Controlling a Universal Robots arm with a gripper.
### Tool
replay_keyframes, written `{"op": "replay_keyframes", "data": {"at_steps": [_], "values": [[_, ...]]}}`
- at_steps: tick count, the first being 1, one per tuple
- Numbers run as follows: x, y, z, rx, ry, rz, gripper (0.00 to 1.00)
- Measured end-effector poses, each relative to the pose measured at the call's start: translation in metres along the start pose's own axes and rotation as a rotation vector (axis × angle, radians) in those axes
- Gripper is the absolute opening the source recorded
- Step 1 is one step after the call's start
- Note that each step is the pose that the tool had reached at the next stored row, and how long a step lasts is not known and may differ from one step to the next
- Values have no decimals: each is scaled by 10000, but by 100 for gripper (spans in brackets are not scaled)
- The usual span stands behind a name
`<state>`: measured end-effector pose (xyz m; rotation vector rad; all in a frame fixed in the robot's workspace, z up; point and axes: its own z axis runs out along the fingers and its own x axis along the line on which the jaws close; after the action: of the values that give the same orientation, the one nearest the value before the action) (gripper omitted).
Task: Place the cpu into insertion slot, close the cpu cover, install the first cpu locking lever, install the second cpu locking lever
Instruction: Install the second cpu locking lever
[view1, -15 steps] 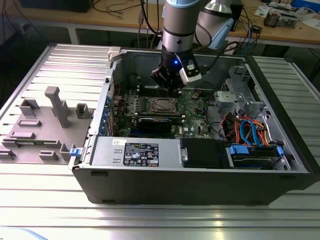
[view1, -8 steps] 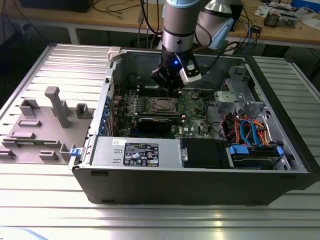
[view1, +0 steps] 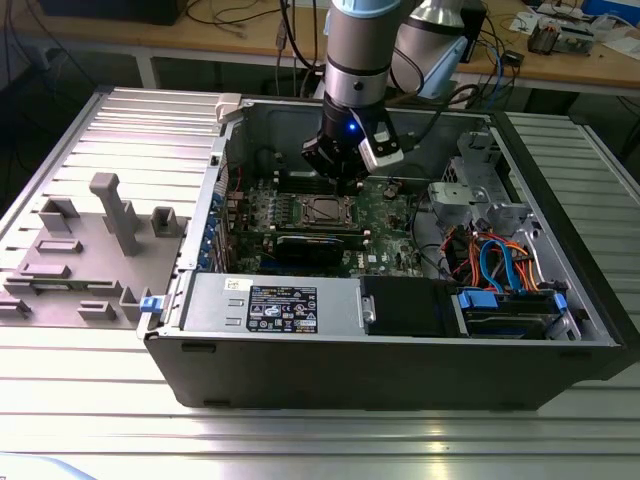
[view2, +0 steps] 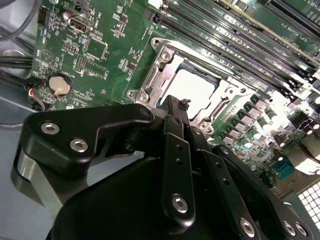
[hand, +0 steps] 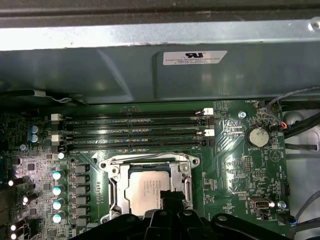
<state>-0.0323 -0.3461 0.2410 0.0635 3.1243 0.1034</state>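
**Q:** Where is your claw, and what is it doing?

**A:** My black metal claw (view2: 176, 112) hangs low over the green motherboard (view2: 115, 55), inside an open dark-grey computer case (view1: 400, 360). My two narrow black fingers (view2: 175, 145) are pressed together at the tip with nothing between them, so I am clenched and carrying nothing. The tip sits just at the edge of the socket in both wrist views.

**Q:** And the chip?

**A:** The small flat square cpu with its silver-grey metal top (hand: 150, 192) already lies in the insertion slot, the square socket with a silver metal rim (hand: 112, 182). The thin silver frame plate with a large square window, the cpu cover (hand: 186, 184), lies down around the chip, whose top shows through the window.

**Q:** What surrounds it?

**A:** Long black memory slots (hand: 135, 131) run just beside the socket, towards the grey case wall. A round silver coin battery (hand: 258, 136) sits on the board further off. In the exterior view, the case lies on a ribbed metal table (view1: 70, 380), with grey plastic fixture blocks (view1: 115, 215) at the exterior view's left.
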Motion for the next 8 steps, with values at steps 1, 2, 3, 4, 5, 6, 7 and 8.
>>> {"op": "replay_keyframes", "data": {"at_steps": [1,2,3,4,5,6,7,8], "values": [[0,0,-1,1,1,-1,11],[0,-1,-7,3,1,-2,11],[-1,1,-27,1,1,-2,11],[-1,2,-43,1,1,-2,11],[-1,2,-49,0,0,-2,11],[-1,2,-49,-2,-1,-2,11],[-1,-1,-50,0,0,-2,11],[-2,-5,-51,1,1,-4,11]]}}
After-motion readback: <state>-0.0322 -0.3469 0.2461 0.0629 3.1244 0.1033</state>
